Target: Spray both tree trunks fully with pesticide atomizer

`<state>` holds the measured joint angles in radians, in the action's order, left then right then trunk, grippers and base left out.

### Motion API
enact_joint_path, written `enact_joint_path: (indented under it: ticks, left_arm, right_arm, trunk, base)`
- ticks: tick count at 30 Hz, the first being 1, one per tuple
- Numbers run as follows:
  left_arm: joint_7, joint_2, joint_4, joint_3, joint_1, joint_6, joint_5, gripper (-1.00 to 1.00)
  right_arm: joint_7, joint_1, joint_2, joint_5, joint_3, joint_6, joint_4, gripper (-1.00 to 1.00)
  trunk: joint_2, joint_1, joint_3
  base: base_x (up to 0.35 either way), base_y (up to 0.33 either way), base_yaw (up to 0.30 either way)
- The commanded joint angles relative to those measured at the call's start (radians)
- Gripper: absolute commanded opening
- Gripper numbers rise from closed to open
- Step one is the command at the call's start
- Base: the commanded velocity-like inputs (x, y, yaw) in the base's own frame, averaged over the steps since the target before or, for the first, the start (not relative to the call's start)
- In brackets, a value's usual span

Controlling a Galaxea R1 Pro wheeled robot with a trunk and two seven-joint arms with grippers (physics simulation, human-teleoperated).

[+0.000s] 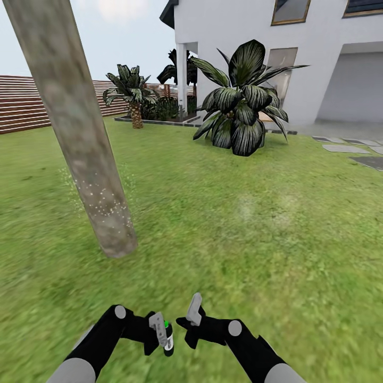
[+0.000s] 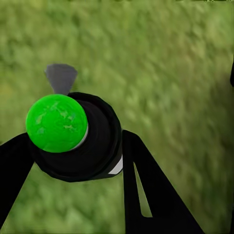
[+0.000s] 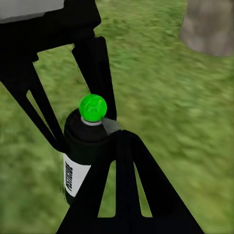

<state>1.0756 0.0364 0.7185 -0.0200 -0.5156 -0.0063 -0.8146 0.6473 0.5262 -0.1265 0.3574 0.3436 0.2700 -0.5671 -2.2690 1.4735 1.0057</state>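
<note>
Dark atomizer (image 1: 168,340), green cap, pale label, clamped in left gripper (image 1: 159,334) above lawn (image 1: 239,229). Right gripper (image 1: 192,319) closed, beside it. Speckled tree trunk (image 1: 101,202) ahead left; house (image 1: 319,53) behind.

green-capped atomizer (image 1: 168,339) upright, speckled trunk (image 1: 80,127) ahead

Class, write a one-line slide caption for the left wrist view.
Left gripper clamps the pesticide atomizer, its green-lit cap facing the camera, above blurred lawn.
</note>
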Motion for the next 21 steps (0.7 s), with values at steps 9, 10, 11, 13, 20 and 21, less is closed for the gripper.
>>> enact_joint_path:
  ticks: [9, 10, 11, 13, 20, 21]
  left_arm:
    - [-0.016, 0.02, -0.001, 0.002, 0.0, -0.001, -0.01, -1.0]
    - [-0.016, 0.02, -0.001, 0.002, 0.0, -0.001, -0.01, -1.0]
    - [-0.016, 0.02, -0.001, 0.002, 0.0, -0.001, -0.009, -1.0]
    - [-0.016, 0.021, -0.001, 0.002, 0.0, -0.001, -0.009, -1.0]
    - [-0.015, 0.026, 0.0, 0.002, 0.0, -0.003, -0.006, -1.0]
    - [-0.015, 0.026, 0.0, 0.002, 0.0, -0.003, -0.005, -1.0]
  right_arm:
    - [0.0, 0.0, -0.001, 0.0, 0.0, 0.0, 0.0, -1.0]
    - [0.0, 0.0, -0.001, 0.0, 0.0, 0.0, 0.001, -1.0]
    - [0.0, 0.0, -0.001, 0.0, 0.0, 0.0, 0.001, -1.0]
    - [0.0, 0.0, -0.001, 0.0, 0.0, 0.0, 0.001, -1.0]
    - [0.0, 0.0, -0.001, 0.0, 0.0, 0.0, 0.001, -1.0]
    - [0.0, 0.0, -0.001, 0.0, 0.0, 0.0, 0.001, -1.0]
  trunk:
    - [0.0, 0.0, 0.0]
    - [0.0, 0.0, 0.0]
    - [0.0, 0.0, 0.0]
    - [0.0, 0.0, 0.0]
    - [0.0, 0.0, 0.0]
    - [0.0, 0.0, 0.0]
  base:
    - [0.0, 0.0, 0.0]
    - [0.0, 0.0, 0.0]
    - [0.0, 0.0, 0.0]
    - [0.0, 0.0, 0.0]
    - [0.0, 0.0, 0.0]
    - [0.0, 0.0, 0.0]
